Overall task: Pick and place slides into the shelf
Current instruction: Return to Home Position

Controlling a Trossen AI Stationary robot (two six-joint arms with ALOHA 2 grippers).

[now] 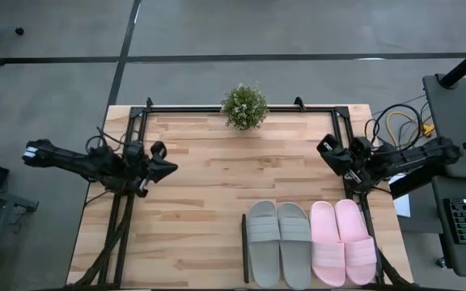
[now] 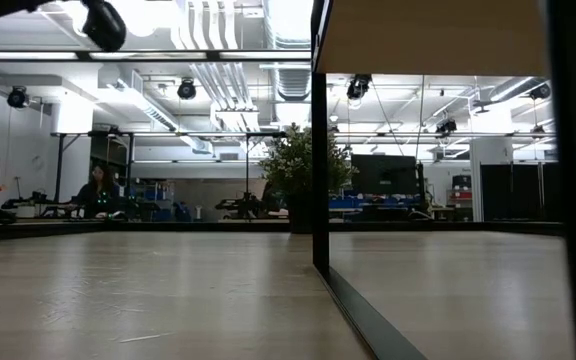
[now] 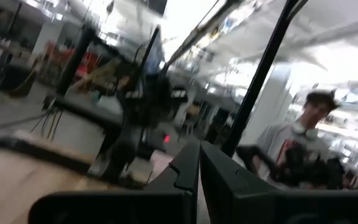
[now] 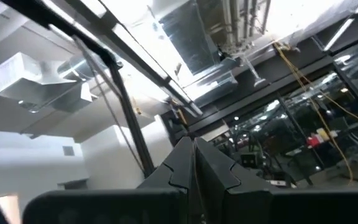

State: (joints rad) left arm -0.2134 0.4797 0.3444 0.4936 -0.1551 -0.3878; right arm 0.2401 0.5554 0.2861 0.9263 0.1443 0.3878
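Job's basically done: all four slides (image 1: pixel 294 242) sit on the shelf (image 2: pixel 428 35) at the near right. The left gripper (image 1: pixel 173 168) and right gripper (image 1: pixel 322 146) hang empty at the table's sides with their fingers closed.

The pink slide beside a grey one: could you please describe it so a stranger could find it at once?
On the wooden table, at the edge opposite the potted plant and on the side of the right arm, four slides lie in a row. It is the inner pink slide: a grey-green slide flanks one side, its pink twin, the row's end, the other.
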